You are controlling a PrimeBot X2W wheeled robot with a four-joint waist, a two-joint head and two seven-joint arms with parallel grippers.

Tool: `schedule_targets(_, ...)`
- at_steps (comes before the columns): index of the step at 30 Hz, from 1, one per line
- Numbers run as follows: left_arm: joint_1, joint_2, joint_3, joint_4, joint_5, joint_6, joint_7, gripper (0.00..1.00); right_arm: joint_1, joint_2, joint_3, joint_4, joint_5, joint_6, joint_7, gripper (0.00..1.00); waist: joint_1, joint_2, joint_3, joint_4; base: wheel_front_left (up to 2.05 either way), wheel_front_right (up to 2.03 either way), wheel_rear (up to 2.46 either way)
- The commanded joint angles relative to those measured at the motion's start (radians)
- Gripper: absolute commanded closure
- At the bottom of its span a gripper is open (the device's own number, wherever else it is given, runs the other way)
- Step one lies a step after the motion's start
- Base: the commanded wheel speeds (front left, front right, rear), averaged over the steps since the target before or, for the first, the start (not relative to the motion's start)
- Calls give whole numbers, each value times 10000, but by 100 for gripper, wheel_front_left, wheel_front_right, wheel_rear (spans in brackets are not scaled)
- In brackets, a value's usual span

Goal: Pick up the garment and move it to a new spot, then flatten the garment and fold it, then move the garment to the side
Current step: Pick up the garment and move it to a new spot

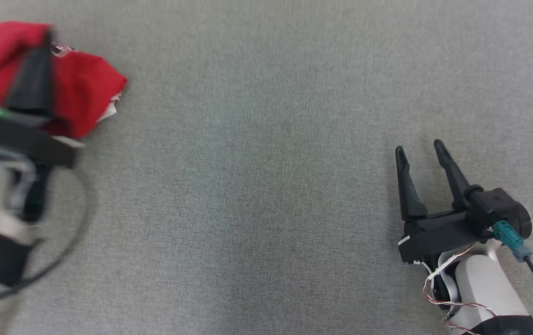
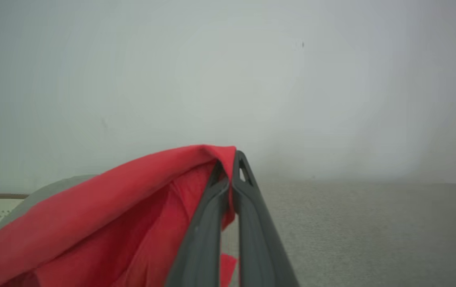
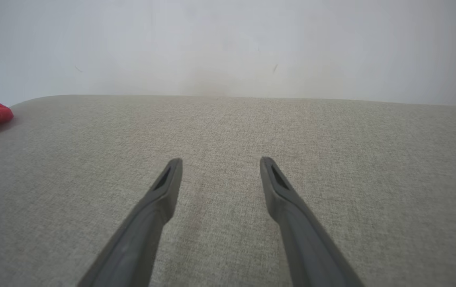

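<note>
My left hand (image 2: 229, 163) was pinched tight on a fold of the red garment (image 2: 92, 207), its two fingers pressed together with the cloth caught near their tips. The rest of the garment draped down and to the left of that hand. It was bunched in a heap, and a bit of white trim showed at its lower edge. In the head view that arm was blurred, so I could not tell how much of the cloth was clear of the counter (image 1: 257, 186).

I judged the step in hand to be the pick-up and carry. The bite looked thin, so I thought a smooth lift was best, high enough for the hanging cloth to clear the grey top. I would then sweep it to the bare stretch right of the left hand and let go only once the cloth had settled.

Further right, well apart from the garment, my right hand (image 1: 419, 146) sat low over the counter with its fingers spread wide and nothing between them. It seemed well placed to take a second edge for the flattening.

By my count there was one garment, one counter and two hands with two fingers each.
</note>
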Motion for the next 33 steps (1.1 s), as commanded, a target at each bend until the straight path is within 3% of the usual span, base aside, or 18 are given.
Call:
schedule_targets(1,304,-537,-280,-305,208,-3,-34,100,107,120,22,67,86,-7,-4,0,-1,-1,-416,-110,0,0,0)
schedule_targets(9,669,-2222,-1574,-290,383,-3,-35,100,250,320,-68,157,191,-7,-4,0,-1,-1,-829,-660,0,0,0)
schedule_targets(15,399,-3136,-2615,137,186,-3,-35,100,276,475,-91,152,284,-7,-4,0,-1,-1,-939,-1329,0,0,0)
schedule_targets(27,-622,-3763,-3787,1528,62,-3,-36,100,170,850,287,131,372,-7,-4,0,-1,-1,-1015,-2887,0,0,0)
schedule_targets(33,-414,-3841,-4542,1753,18,-2,-36,98,268,943,318,192,402,-7,-4,0,-1,-1,-1161,-3161,0,0,0)
